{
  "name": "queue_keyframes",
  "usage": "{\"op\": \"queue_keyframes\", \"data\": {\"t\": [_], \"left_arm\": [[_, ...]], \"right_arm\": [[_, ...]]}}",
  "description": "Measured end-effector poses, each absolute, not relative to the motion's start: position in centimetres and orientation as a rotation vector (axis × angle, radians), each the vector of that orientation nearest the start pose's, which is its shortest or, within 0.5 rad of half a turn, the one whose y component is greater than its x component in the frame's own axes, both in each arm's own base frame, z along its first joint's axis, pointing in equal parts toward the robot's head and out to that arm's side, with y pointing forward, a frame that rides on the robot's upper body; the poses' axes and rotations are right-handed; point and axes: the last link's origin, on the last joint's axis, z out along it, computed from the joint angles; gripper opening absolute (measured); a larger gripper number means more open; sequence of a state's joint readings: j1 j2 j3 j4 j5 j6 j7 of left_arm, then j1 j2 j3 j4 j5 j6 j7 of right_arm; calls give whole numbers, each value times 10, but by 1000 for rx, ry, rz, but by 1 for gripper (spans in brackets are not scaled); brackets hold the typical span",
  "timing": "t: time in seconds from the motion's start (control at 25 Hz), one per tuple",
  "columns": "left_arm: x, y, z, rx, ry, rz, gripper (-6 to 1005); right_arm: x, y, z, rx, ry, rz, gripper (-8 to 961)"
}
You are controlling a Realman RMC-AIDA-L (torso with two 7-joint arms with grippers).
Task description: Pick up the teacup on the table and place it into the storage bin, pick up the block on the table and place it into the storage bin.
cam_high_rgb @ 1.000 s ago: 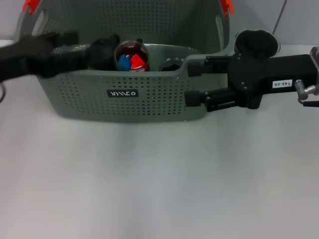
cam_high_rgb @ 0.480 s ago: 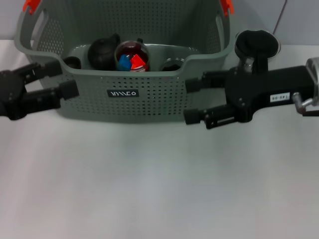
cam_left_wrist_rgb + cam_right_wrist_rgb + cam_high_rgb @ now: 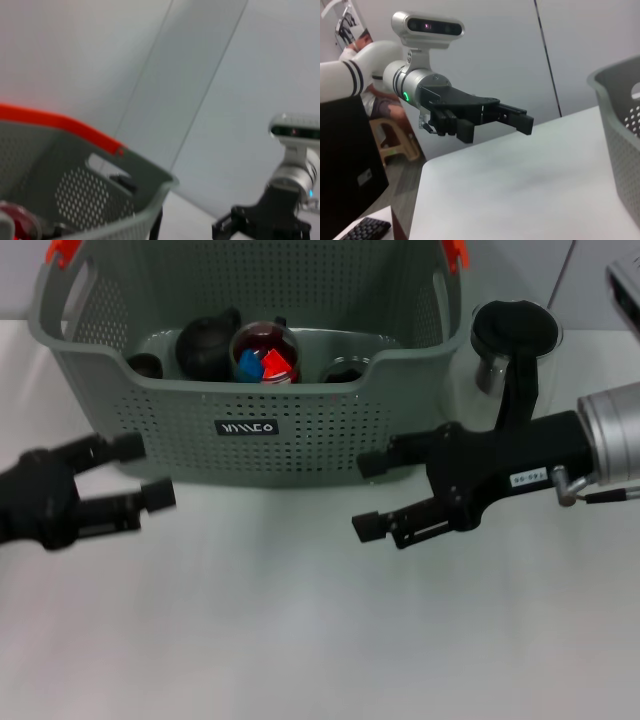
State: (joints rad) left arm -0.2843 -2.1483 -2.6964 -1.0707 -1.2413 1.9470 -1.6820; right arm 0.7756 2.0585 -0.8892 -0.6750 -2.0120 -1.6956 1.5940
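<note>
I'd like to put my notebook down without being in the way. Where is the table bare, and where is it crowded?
Bare: the wide table stretch in front of the storage bin, nearer than both grippers. Crowded: the strip along the bin's front wall, where the open left gripper and open right gripper hover, and the bin's inside, filled with a teapot and cups.

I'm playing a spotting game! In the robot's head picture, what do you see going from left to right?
Left gripper, open → black teapot in the storage bin → red cup of blocks → right gripper, open → black-lidded container beside the bin.
</note>
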Motion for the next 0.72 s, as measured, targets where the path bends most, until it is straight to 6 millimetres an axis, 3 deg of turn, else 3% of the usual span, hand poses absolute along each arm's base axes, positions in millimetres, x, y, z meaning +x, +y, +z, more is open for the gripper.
{"op": "queue_keyframes", "data": {"t": [0.28, 0.72], "left_arm": [[-286, 247, 66, -2633, -773, -931, 947], [-285, 248, 62, -2669, -776, -941, 947]], "right_arm": [[165, 356, -31, -3147, 435, 521, 916], [162, 358, -34, -3142, 426, 511, 916]]}}
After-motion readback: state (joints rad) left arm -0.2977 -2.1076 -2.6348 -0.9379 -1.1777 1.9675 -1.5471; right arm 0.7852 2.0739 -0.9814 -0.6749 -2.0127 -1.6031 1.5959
